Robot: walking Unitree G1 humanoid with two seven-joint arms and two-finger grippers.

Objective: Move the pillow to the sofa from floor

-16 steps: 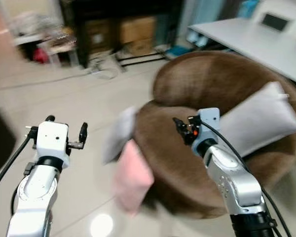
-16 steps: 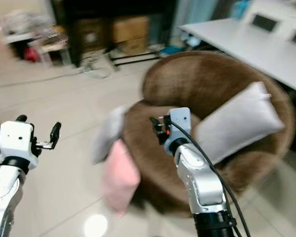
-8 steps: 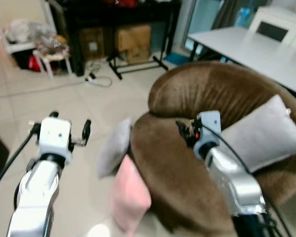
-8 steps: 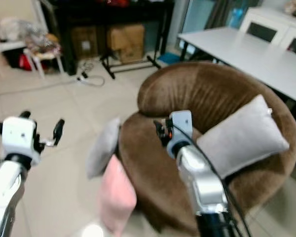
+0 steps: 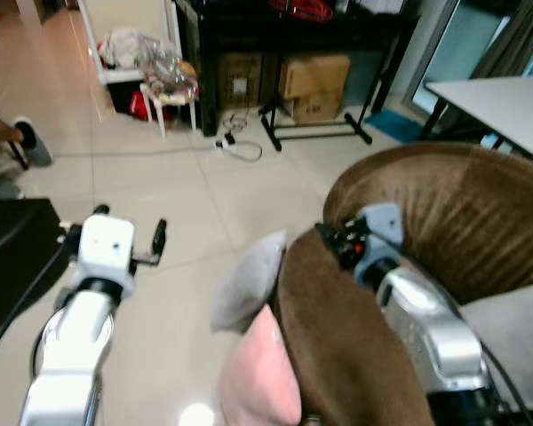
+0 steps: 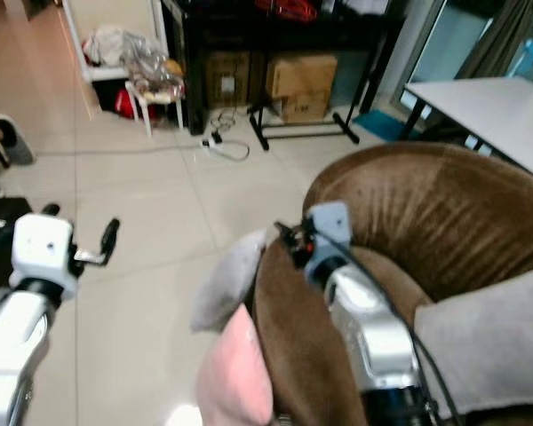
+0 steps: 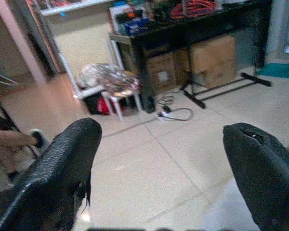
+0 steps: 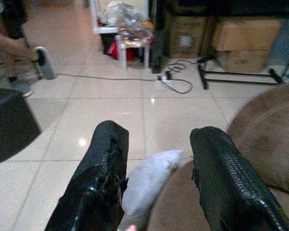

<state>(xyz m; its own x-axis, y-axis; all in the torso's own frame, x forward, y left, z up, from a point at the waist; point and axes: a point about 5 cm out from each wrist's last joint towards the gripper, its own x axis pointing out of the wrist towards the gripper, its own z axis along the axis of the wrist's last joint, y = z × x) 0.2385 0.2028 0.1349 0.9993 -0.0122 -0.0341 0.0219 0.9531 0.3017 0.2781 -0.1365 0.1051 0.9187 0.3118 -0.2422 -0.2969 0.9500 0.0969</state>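
Right wrist view: released right hand [image 8: 156, 180] above grey pillow [image 8: 147, 180] leaning on sofa [image 5: 364, 355] edge.

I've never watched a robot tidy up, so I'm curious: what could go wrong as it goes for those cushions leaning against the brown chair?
The soft grey pillow and the pink pillow lean together against the round brown plush sofa, so grabbing one may topple the other.

The open right gripper hovers over the sofa edge and might pinch upholstery instead.

A dark grey cable and a person's foot lie on the tiled floor, so driving forward could trip the robot.
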